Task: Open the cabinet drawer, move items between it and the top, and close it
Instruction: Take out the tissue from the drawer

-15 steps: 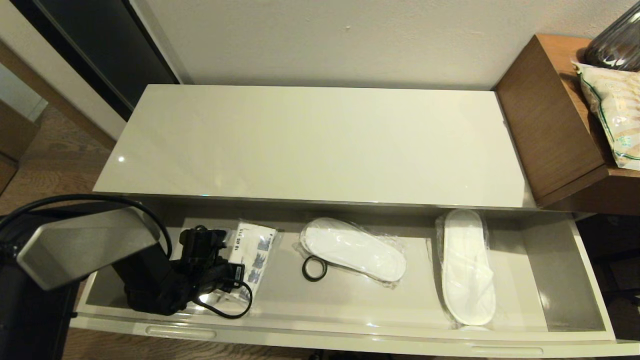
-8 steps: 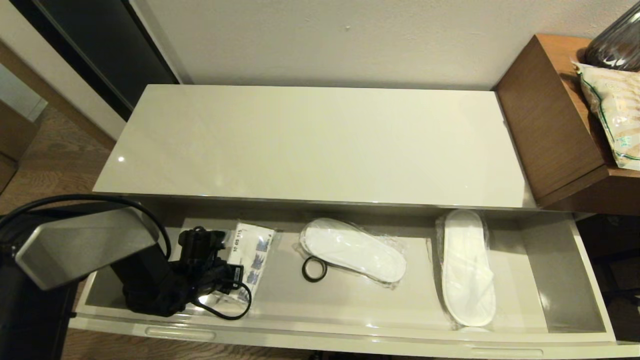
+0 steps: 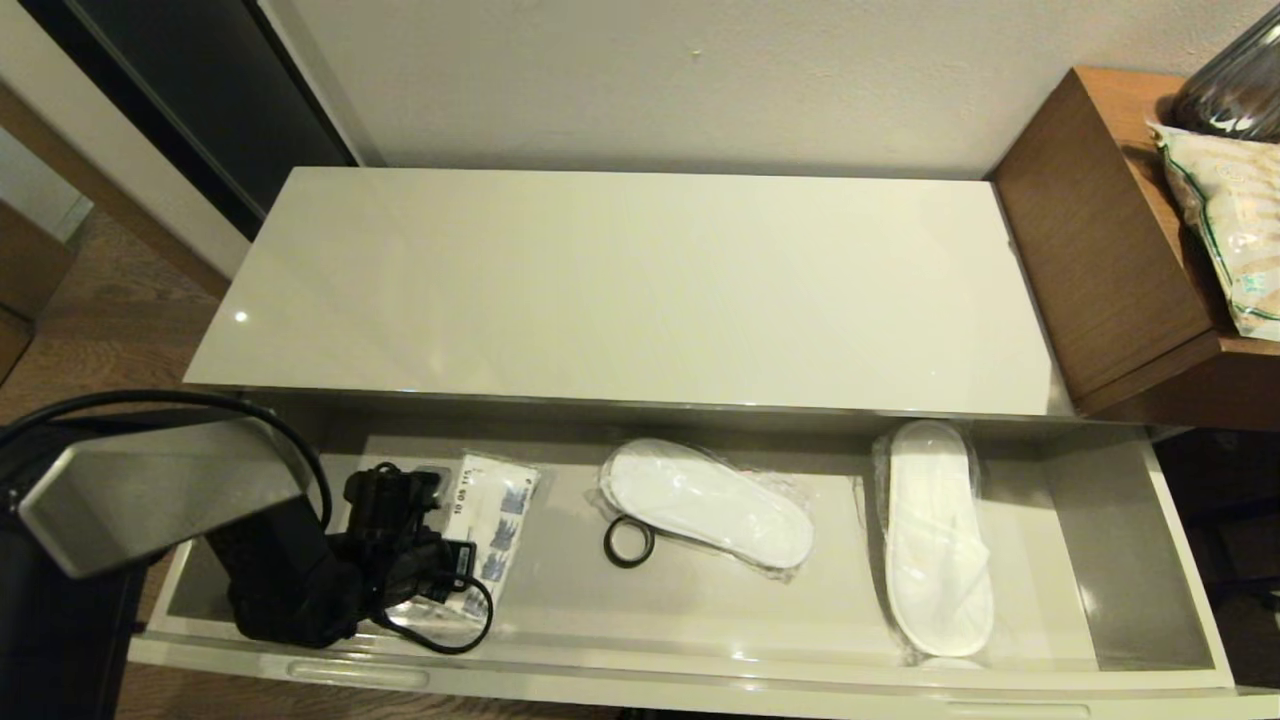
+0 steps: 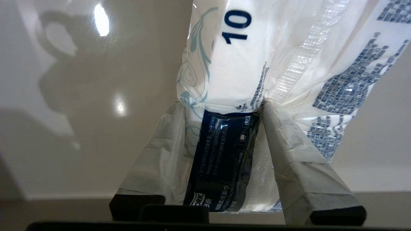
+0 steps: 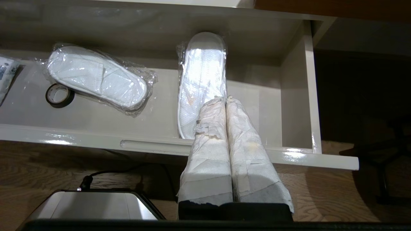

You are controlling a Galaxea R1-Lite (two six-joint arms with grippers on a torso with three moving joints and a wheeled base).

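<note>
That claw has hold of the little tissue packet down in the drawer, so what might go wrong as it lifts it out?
1. The left claw pinches the middle of the soft white plastic-wrapped tissue pack, so the slick wrapper might slip free.
2. The pack lies clear of the front edge of the glossy cream cabinet top; if lifted back toward it, the pack or the claw might catch there.
3. The loose black cable looping off the wrist into the open beige drawer might snag.
</note>
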